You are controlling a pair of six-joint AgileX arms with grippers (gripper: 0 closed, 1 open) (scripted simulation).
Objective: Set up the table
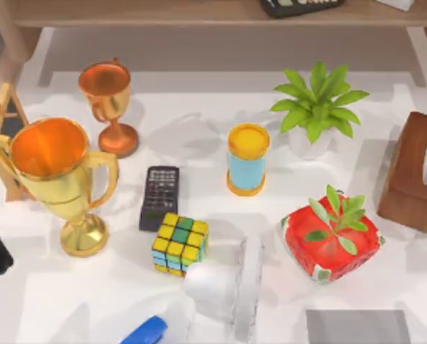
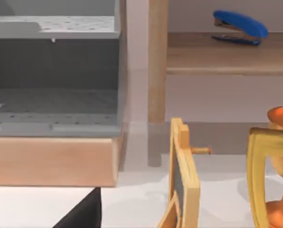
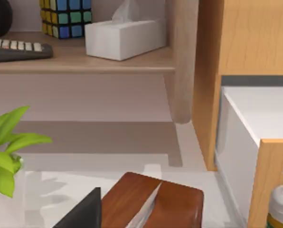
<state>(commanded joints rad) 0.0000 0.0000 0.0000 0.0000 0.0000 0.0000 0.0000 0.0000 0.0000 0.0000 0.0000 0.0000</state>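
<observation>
No readable text

The black remote beside the cube has buttons, their markings too small to read.

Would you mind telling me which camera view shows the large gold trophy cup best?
The top view: the gold trophy cup stands whole there, bowl, both handles and base, on the table at its left side. The left wrist view catches just one handle. The right wrist view faces the brown tissue box instead.
</observation>
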